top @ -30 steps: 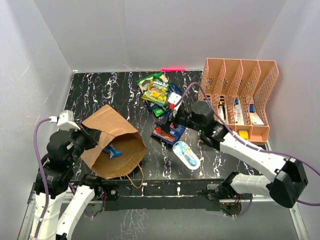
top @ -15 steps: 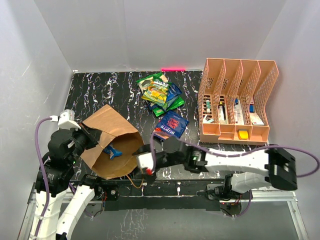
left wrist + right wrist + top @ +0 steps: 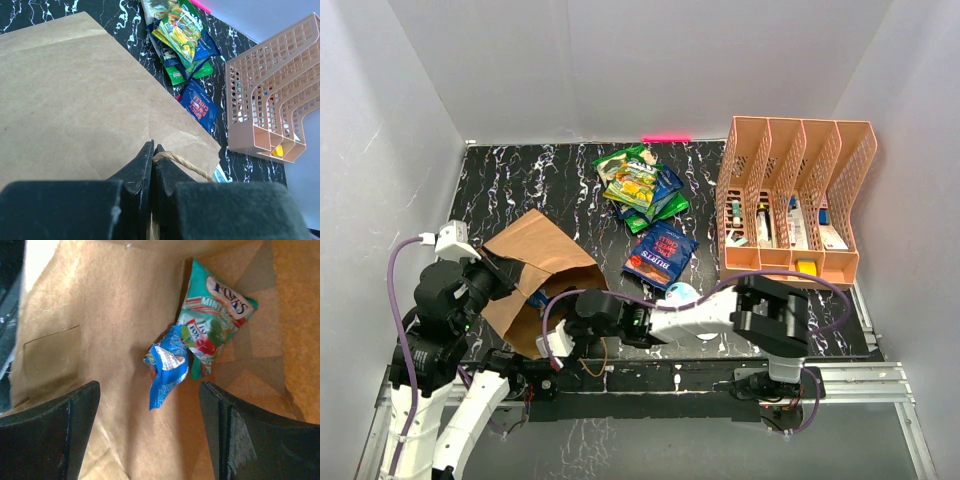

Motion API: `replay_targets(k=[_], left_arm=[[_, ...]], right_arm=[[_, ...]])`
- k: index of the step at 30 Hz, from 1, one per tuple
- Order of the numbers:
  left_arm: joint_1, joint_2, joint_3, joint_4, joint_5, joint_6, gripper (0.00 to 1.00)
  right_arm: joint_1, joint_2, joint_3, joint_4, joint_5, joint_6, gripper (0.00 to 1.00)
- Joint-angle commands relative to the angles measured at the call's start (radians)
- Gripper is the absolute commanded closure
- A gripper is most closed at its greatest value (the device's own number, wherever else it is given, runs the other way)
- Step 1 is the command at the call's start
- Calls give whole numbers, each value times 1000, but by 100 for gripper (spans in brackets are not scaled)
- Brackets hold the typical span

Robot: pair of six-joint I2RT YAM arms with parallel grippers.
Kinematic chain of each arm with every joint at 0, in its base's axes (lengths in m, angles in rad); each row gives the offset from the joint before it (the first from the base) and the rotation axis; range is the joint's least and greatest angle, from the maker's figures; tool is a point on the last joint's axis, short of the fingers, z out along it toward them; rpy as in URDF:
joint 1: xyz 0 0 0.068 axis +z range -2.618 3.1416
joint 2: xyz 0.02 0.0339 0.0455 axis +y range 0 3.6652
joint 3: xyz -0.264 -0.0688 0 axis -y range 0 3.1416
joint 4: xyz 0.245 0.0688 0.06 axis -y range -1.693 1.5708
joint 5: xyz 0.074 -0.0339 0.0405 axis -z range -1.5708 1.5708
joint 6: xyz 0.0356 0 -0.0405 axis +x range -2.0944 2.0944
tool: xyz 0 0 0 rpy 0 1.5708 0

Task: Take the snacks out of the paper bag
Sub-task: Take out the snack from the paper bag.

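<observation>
The brown paper bag [image 3: 542, 268] lies on its side at the left, mouth facing the near edge. My left gripper [image 3: 503, 276] is shut on its twisted paper handle [image 3: 186, 163]; the fingertips [image 3: 146, 151] pinch it at the bag's rim. My right gripper [image 3: 554, 336] is at the bag's mouth, open and empty. In the right wrist view, inside the bag [image 3: 105, 315], a crumpled blue packet [image 3: 168, 363] and a teal-green mint packet [image 3: 214, 322] lie just ahead of the open gripper [image 3: 149, 390]. A pile of snacks [image 3: 640, 185] and a dark blue packet [image 3: 662, 253] lie on the table.
The peach mesh organizer [image 3: 798, 200] with small boxes stands at the right. A white-and-teal blister pack [image 3: 682, 292] shows partly behind the right arm. The right arm stretches across the near part of the black marbled table [image 3: 520, 180].
My right arm has swung from the snack pile down and left to the bag's mouth, leaving the dark blue packet on the table. The left gripper has kept its hold.
</observation>
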Motion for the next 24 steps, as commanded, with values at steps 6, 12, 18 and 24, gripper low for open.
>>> replay_targets(k=[6,12,18,24], left_arm=[[-2,-23,-11,21,32,-29,100],[-1,-36,-19,20,30,-32,100],[-1,-30,-2,12,26,-22,100],[-2,-33,-5,8,23,-24,100]], right_arm=[[-4,196,196,49,74,-107,24],[-6,280,274,34,124,-115,37],[-9,301,305,25,133,-113,54],[-9,256,280,24,122,-91,64]])
